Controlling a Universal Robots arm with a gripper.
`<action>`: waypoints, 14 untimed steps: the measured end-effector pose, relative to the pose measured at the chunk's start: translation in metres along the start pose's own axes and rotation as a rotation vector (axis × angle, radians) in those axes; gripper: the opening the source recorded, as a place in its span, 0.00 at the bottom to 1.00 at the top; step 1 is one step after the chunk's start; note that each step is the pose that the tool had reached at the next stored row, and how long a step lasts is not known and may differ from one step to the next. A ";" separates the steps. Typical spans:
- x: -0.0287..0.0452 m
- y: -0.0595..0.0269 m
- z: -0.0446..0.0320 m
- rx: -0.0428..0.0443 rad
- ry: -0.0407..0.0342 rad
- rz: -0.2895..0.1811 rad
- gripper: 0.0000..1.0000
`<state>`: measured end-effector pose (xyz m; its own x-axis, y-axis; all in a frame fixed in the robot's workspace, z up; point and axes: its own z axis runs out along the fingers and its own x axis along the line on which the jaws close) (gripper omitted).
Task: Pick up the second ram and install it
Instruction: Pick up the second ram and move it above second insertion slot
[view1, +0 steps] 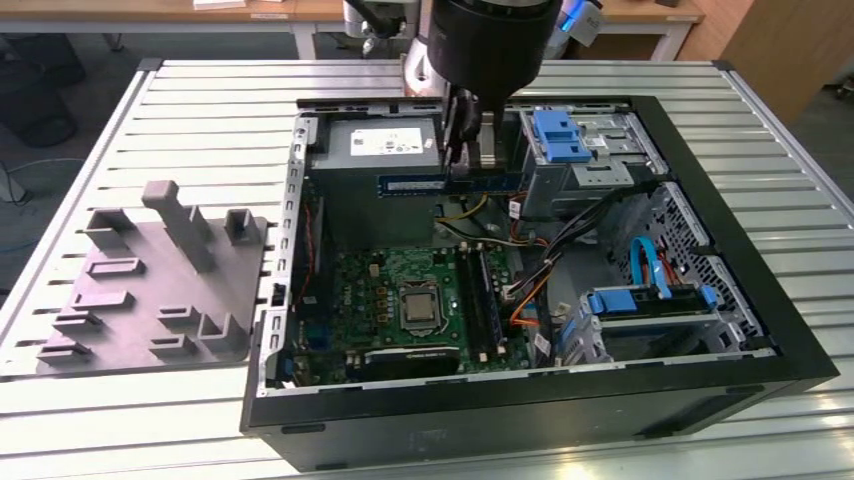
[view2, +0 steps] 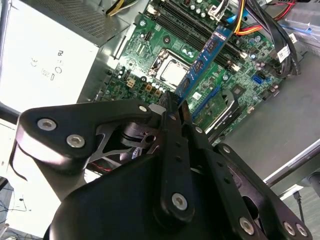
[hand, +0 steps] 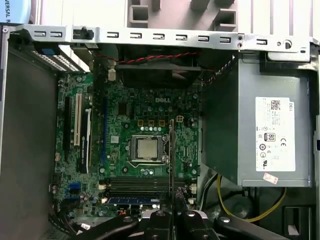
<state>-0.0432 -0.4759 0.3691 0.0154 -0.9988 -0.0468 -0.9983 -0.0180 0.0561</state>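
The second ram (view1: 447, 184) is a long blue-green stick hanging level over the open computer case, above the power supply's edge. My gripper (view1: 469, 170) comes down from above and is shut on the stick's middle. In the second wrist view the black fingers (view2: 170, 117) clamp the ram (view2: 206, 56), which points out over the motherboard (view2: 165, 40). The first wrist view has the ram (hand: 171, 160) edge-on as a thin dark line over the CPU socket (hand: 146, 149). The memory slots (view1: 483, 292) lie on the board below, towards the exterior view's right.
A grey plastic tray (view1: 147, 300) with raised blocks lies outside the case on the exterior view's left. Inside are the power supply (hand: 272, 135), blue drive brackets (view1: 561, 135), loose cables (view1: 541, 235) and the case walls (view1: 534, 395).
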 end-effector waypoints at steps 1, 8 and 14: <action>0.0000 0.0000 0.0000 0.0000 0.0000 0.000 0.14; 0.0003 -0.0004 0.0066 0.0000 0.0003 0.001 0.14; 0.0044 -0.0009 0.0172 0.0000 0.0004 0.002 0.14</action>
<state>-0.0432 -0.4794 0.3517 0.0133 -0.9988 -0.0463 -0.9983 -0.0159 0.0562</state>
